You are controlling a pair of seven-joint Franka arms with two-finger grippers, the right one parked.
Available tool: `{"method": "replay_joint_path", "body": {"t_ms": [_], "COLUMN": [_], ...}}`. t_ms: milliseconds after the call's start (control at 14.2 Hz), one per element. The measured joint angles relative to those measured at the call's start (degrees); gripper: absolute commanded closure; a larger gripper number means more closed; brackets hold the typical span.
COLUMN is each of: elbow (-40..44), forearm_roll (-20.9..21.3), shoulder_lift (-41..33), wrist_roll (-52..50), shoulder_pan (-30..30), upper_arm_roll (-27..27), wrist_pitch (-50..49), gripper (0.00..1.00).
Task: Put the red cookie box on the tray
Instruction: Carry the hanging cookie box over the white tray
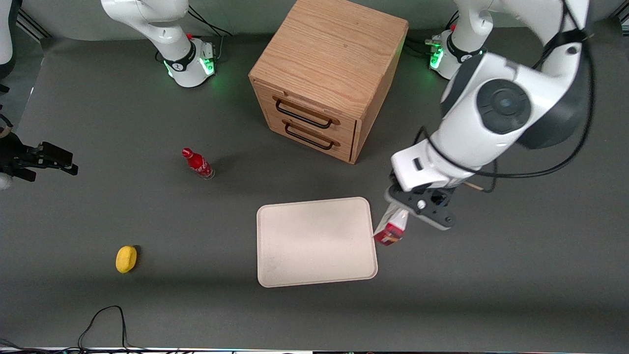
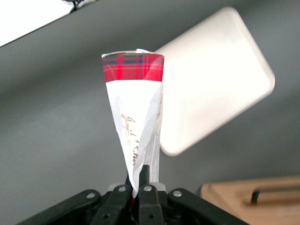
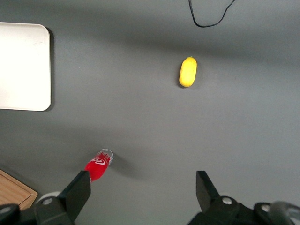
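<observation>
Box, clamped in the hand, hangs at the tray's three o'clock edge, not yet placed.

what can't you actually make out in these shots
- Red cookie box: in the front view the tool and wrist cover its upper part; only the lower end shows beside the tray.
- Box print: in the left wrist view the lettering on the box is blurred.
- Drawer cabinet: cut off by the left wrist picture's edge.
</observation>
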Motion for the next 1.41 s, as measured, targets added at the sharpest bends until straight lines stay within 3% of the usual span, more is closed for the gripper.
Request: {"method": "replay_joint_path", "body": {"t_ms": [212, 494, 635, 987, 1410], "elbow": [4.89, 8.86, 9.10, 9.22, 9.20], "forearm_roll": [0.00, 0.02, 0.36, 7.84, 8.45], "shoulder_lift": [7.20, 15.67, 19.04, 24.94, 25.72], "wrist_roll": [-15.18, -26.76, -28.74, -37.44, -40.83], "shoulder_pan": [-1.87, -3.82, -3.98, -5.02, -6.03], "upper_arm_roll": [0.01, 0.12, 0.28, 0.31, 0.33], "wrist_pitch": [3.52, 6.36, 8.96, 10.92, 10.92], "gripper": [1.00, 1.00, 1.00, 1.00, 1.00]}}
